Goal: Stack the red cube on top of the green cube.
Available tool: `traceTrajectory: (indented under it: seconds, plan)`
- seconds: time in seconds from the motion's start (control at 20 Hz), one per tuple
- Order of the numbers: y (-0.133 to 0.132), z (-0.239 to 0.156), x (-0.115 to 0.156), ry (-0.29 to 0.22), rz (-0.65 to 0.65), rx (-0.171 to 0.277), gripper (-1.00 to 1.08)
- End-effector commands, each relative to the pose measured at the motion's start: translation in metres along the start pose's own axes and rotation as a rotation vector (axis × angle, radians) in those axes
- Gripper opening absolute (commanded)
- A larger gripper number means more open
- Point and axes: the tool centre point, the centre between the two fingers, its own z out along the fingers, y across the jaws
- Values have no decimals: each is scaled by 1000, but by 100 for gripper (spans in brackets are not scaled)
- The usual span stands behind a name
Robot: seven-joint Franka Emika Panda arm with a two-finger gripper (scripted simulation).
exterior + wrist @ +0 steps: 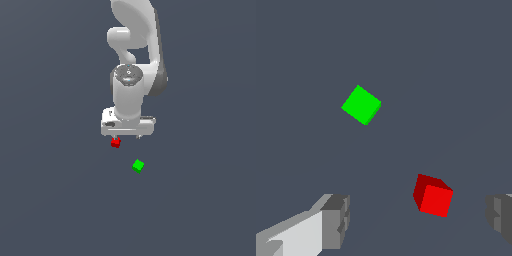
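Note:
The red cube [115,143] lies on the dark grey floor, just under the white gripper [128,136], below its finger on the exterior view's left. The green cube [138,165] rests apart from it, a short way nearer the camera and toward the exterior view's right. In the wrist view the red cube [433,196] shows between the two grey fingertips [336,220], touching neither. The gripper [418,220] is open and holds nothing. The green cube [361,104] lies well clear of the fingers.
The white arm [132,45] rises behind the gripper. A plain dark grey floor [50,200] stretches all around, and nothing but the two cubes is seen on it.

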Motion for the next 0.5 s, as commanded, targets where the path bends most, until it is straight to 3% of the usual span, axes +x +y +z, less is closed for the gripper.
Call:
traceTrajectory:
  seconds: [0.0, 0.45]
  plan:
    - [0, 0, 0, 0, 0, 0, 100]
    - [13, 16, -11, 4, 51, 4, 100]
